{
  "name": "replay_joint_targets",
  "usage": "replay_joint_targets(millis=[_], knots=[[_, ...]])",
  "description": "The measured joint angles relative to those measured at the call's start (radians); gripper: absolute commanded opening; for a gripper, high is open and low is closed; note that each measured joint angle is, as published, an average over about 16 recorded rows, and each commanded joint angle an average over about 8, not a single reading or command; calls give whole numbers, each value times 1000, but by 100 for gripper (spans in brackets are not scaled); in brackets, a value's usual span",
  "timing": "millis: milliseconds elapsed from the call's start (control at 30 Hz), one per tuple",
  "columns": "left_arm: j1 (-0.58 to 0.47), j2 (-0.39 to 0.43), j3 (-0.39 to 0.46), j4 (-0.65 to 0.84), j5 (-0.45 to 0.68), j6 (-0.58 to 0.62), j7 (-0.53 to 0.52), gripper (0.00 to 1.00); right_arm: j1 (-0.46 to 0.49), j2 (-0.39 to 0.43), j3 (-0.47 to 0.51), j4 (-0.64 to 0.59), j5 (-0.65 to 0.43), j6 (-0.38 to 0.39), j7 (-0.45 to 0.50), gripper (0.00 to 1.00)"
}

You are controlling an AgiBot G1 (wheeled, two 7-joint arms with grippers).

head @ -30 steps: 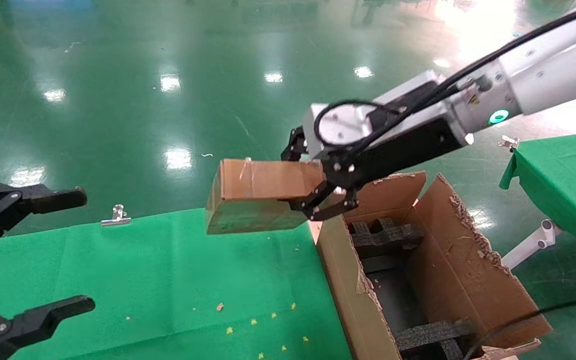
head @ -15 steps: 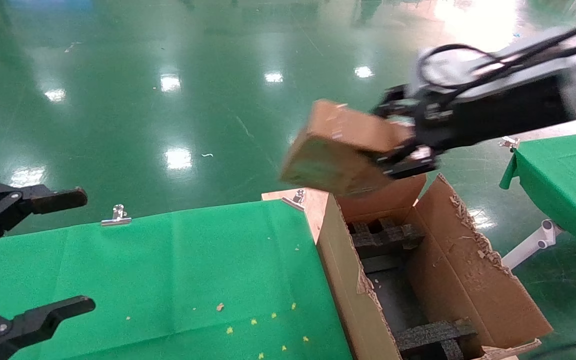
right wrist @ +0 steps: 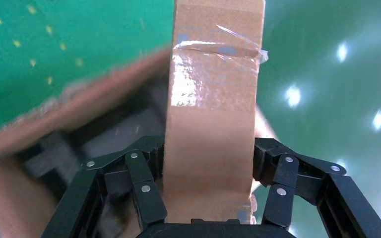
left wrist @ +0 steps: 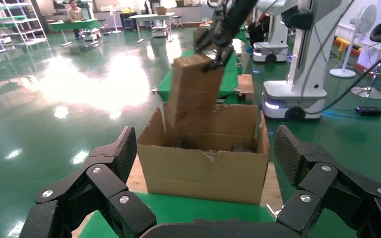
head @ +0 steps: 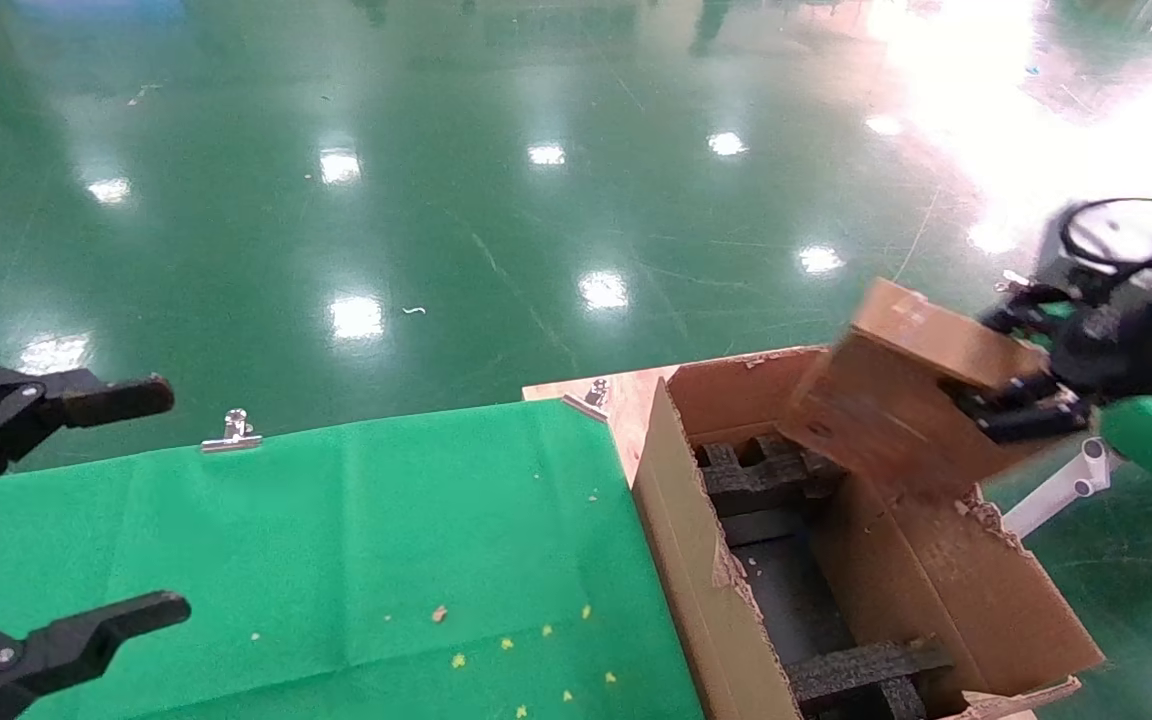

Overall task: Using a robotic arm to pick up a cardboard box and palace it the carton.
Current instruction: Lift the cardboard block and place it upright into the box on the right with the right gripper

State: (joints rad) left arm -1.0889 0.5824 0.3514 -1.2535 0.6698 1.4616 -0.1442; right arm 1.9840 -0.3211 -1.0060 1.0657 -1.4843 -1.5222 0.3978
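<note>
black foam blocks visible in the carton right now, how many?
2. One notched black foam block sits at the far end of the large brown corrugated carton, another black foam block at the near end. More may be hidden.

Both grippers, left [left wrist: 206, 173] and right [right wrist: 208, 183], are showing black linked fingers with silver rivets; a black cable [head: 1131, 215] is seemingly looping behind the right one.

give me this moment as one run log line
right gripper: shut on cardboard box | box: tilted, above carton | left gripper: open, idle over green cloth
</note>
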Motion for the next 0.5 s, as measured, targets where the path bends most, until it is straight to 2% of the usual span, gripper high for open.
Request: replay_joint_targets(millis=[233,500], knots=[[0,0,0,0,0,0,0,100,-120,108,-65,86,-22,135,269,0],[0,0,0,0,0,0,0,100,-263,184,-138,198,-34,324,605,0]])
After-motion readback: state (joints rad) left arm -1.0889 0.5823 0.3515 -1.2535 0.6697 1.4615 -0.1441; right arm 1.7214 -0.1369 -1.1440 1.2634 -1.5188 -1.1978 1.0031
